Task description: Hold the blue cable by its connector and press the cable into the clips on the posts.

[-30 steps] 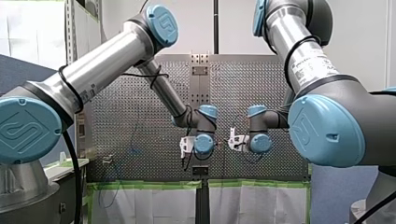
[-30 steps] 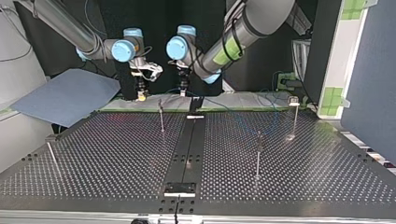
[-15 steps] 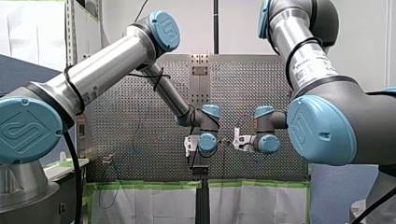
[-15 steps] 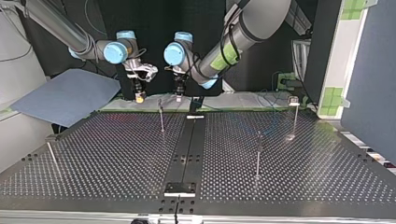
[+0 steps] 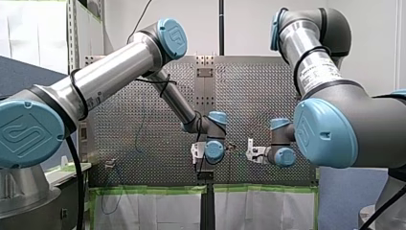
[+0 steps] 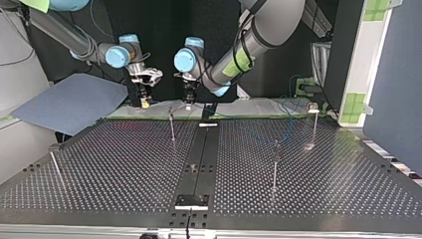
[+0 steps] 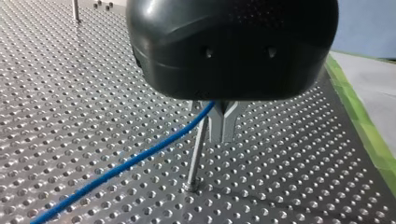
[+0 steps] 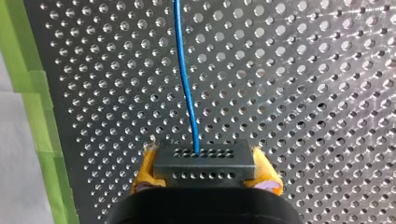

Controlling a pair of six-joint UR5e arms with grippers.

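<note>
Blue thin cable (image 8: 185,79) leaves black perforated connector block (image 8: 204,161) clamped in my right gripper (image 8: 204,167); my left gripper (image 7: 223,123) pinches it by slim metal post (image 7: 196,154); hold tension, press straight down

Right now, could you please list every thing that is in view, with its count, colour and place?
blue cable: one, blue, runs from the connector out over the table and through my left gripper.
connector: one, black, between my right gripper's yellow pads.
posts: four, metal, upright on the table, spread across the top view.
table: one, dark, perforated, under everything.
tape: strips, green, along the table's edge.
sheet: one, grey-blue, beside the table at the top view's left.
left gripper: one, black with metal fingers, shut on the blue cable above a post.
right gripper: one, yellow pads, shut on the connector.
</note>
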